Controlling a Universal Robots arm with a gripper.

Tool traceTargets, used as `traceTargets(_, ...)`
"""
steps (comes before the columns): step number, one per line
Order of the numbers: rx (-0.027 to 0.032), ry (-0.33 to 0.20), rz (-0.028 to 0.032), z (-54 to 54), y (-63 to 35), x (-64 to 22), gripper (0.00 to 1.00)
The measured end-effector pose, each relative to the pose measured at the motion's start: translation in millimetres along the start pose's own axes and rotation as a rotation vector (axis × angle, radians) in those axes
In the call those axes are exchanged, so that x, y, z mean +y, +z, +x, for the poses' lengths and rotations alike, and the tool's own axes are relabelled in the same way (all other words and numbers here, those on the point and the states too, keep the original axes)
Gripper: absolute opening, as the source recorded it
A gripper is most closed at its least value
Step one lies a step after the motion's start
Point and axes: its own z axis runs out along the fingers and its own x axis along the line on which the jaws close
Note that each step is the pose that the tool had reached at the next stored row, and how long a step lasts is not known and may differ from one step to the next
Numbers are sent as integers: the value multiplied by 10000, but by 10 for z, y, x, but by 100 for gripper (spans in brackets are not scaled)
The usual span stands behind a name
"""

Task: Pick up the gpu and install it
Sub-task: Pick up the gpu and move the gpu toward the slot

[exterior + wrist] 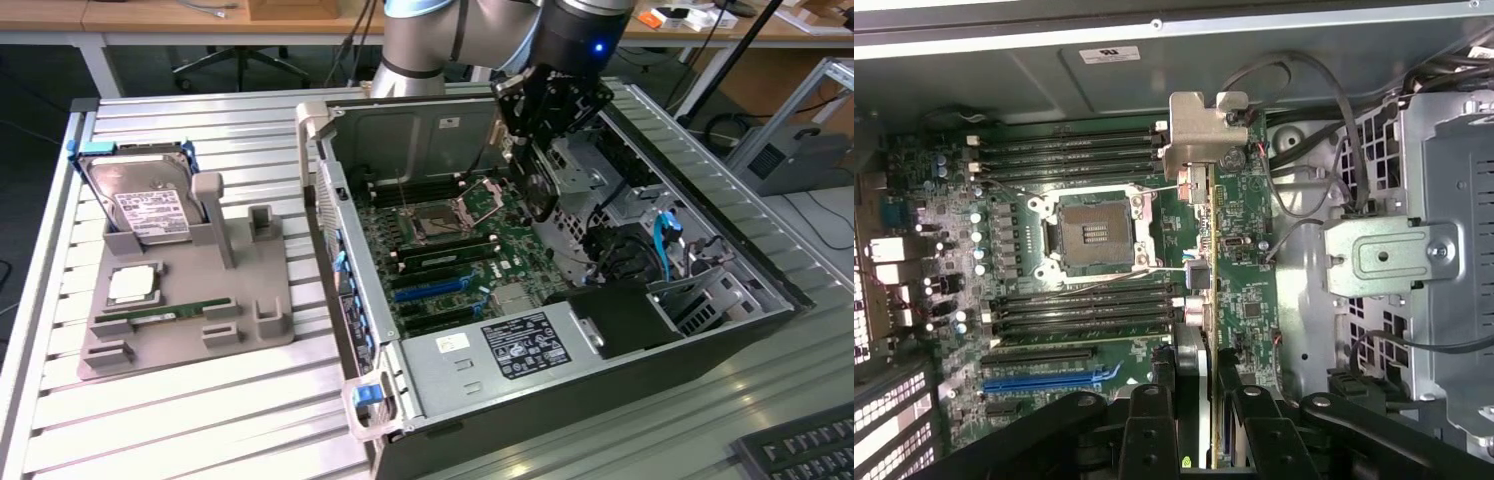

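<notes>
The fingers [1152, 425] are closed on the gpu [1206, 235], holding it edge-on above the motherboard [1104, 345] inside the open case [400, 130], seemingly so its connector edge faces the slots

Motherboard [1104, 330] open beneath gpu [1204, 270], drive cage [1454, 180] and cables [1344, 95] crowding beside

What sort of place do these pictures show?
Probably a robotics lab bench for computer assembly: a robot arm over an open computer case, a slatted metal table, and a grey fixture holding a hard drive.
</notes>
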Motion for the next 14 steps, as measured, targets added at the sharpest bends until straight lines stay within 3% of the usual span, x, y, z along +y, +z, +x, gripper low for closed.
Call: traceTargets(14, -1, 1, -1, 2, 79, -1, 27)
